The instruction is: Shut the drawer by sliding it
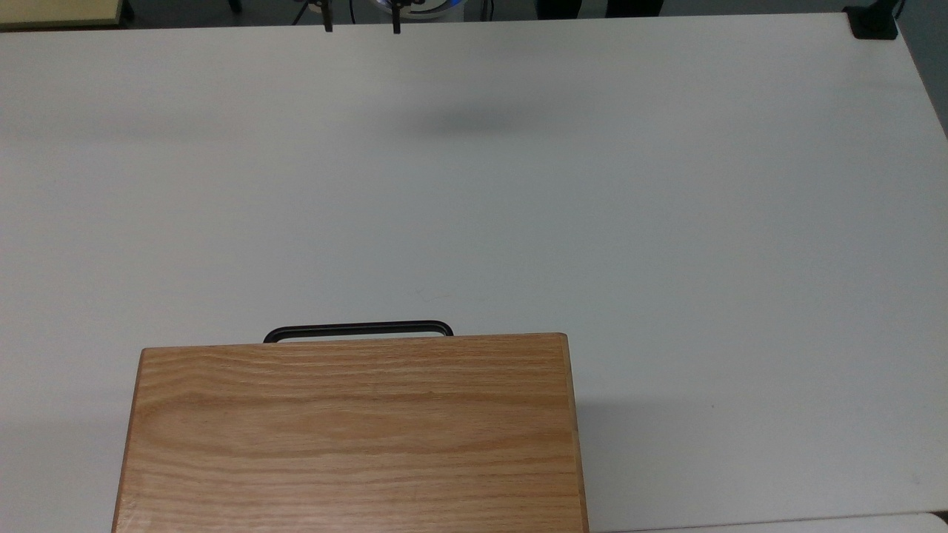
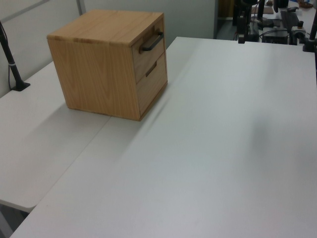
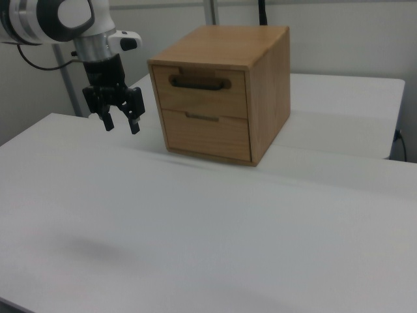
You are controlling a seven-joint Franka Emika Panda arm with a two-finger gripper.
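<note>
The drawer [image 3: 202, 85] is the upper of two in a light oak cabinet [image 3: 268, 78]. Its front sits flush with the cabinet face. In the top view, its black bar handle [image 1: 358, 329] pokes out past the cabinet top [image 1: 355, 437]; the same handle [image 2: 151, 42] also shows in the left view. My gripper [image 3: 121, 124] hangs open with nothing between its fingers, above the table and well off to the right view's left of the drawer front. In the top view the gripper [image 1: 361, 28] has its two fingertips apart at the table's far edge.
The white table [image 1: 592, 222] stretches bare between gripper and cabinet. A lower drawer [image 3: 205, 134] sits under the upper one. A black clamp [image 1: 874, 22] grips the table's far corner and a black pole [image 2: 11, 59] stands beside the cabinet. A second table adjoins along a seam [image 2: 99, 134].
</note>
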